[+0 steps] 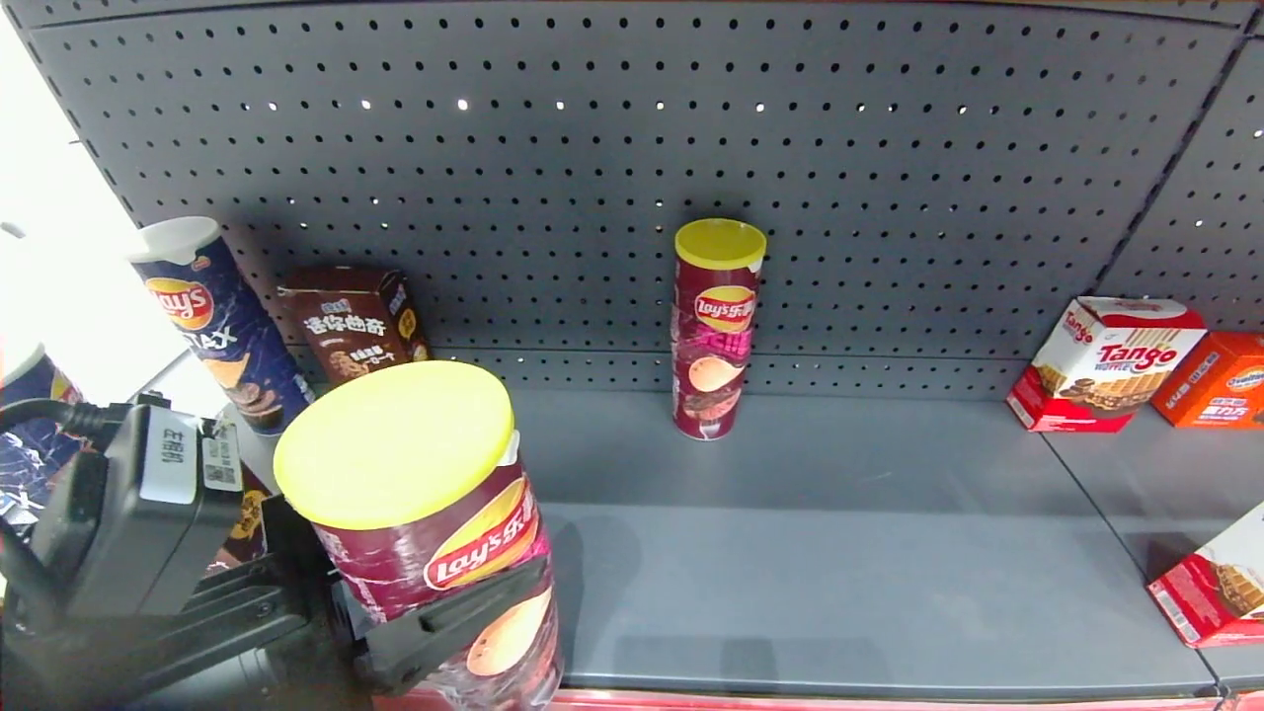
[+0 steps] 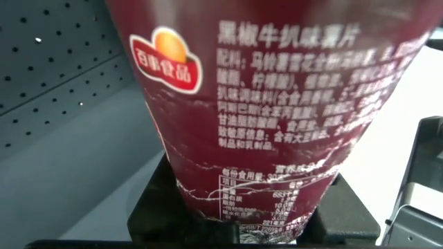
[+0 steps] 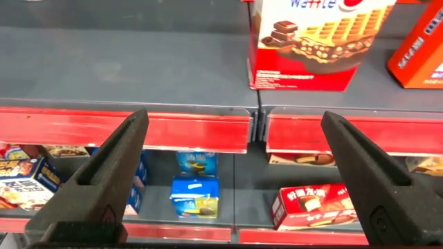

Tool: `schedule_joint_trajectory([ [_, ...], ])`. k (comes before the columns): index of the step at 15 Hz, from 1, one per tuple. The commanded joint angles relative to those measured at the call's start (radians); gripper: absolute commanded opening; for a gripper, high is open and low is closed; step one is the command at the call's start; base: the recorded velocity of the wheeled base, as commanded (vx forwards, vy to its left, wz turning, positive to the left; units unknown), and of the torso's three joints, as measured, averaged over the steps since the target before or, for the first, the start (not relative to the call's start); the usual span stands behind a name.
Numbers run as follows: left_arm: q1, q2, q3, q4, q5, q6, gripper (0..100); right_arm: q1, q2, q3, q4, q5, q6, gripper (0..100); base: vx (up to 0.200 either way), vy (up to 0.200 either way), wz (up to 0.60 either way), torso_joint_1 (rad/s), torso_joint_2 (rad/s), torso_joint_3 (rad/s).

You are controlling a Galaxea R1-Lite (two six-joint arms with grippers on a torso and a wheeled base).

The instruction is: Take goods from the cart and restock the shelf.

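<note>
At the front left of the grey shelf [image 1: 839, 553], the left gripper [image 1: 395, 632] was clamped on a maroon chip canister [image 1: 434, 533] with a yellow lid, one dark finger [image 1: 464, 607] crossing its lower front. The canister stood nearly upright in the head view. Whether its base touched the shelf could not be told. The left wrist view showed the canister's [image 2: 270, 104] back face with its printed panel, the body wedged down into the left gripper [image 2: 249, 207], and the pegboard panel beyond it.

A second maroon canister [image 1: 716, 331] stood upright near the pegboard back panel [image 1: 632, 148], well apart from the held one. Behind the held canister, a blue chip canister [image 1: 222, 326] with a white lid leaned beside a brown snack box [image 1: 354, 324]. On the neighbouring shelf section to the right sat a red-and-white wafer box [image 1: 1106, 363] next to an orange box [image 1: 1213, 380], and another wafer box [image 1: 1215, 588] lay nearer the front.

From the right wrist view, the right gripper [image 3: 242, 173] had its fingers spread wide with nothing between them, facing the red price rail [image 3: 187, 128]. Above the rail stood a wafer box [image 3: 311, 48], and on the lower shelf were blue biscuit packs [image 3: 197, 195] and a red box [image 3: 315, 206].
</note>
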Motion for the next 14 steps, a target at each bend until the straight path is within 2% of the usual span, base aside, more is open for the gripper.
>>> schedule_joint_trajectory([
  [1, 0.0, -0.025, 0.0, 0.002, 0.0, 0.0, 0, 0.0, 0.002, 0.0, 0.0, 0.0, -0.002, 100, 0.0, 0.0, 0.0, 0.0, 0.0, 0.0],
  [5, 0.003, -0.019, 0.007, 0.0, 0.008, -0.002, 0, 0.0, 0.0, 0.0, 0.0, 0.01, -0.016, 100, 0.0, 0.0, 0.0, 0.0, 0.0, 0.0],
  [6, 0.004, -0.014, 0.002, -0.002, 0.014, -0.002, 0, 0.002, 0.063, -0.16, -0.016, 0.019, -0.008, 100, 0.0, 0.0, 0.0, 0.0, 0.0, 0.0],
  [7, 0.004, -0.008, -0.01, -0.002, 0.016, -0.002, 0, 0.005, 0.31, -0.345, -0.016, 0.028, 0.03, 100, 0.0, 0.0, 0.0, 0.0, 0.0, 0.0],
  [8, 0.004, 0.004, -0.009, -0.003, 0.014, -0.002, 0, 0.0, 0.305, -0.339, -0.023, 0.04, 0.039, 100, 0.0, 0.0, 0.0, 0.0, 0.0, 0.0],
  [10, 0.031, 0.015, -0.013, -0.008, 0.006, -0.009, 0, 0.012, 0.288, -0.321, -0.007, 0.092, -0.041, 100, 0.0, 0.0, 0.0, 0.0, 0.0, 0.0],
  [14, 0.038, 0.013, -0.024, -0.005, -0.004, -0.008, 0, 0.054, 0.413, -0.374, -0.017, 0.186, -0.084, 100, 0.0, 0.0, 0.0, 0.0, 0.0, 0.0],
])
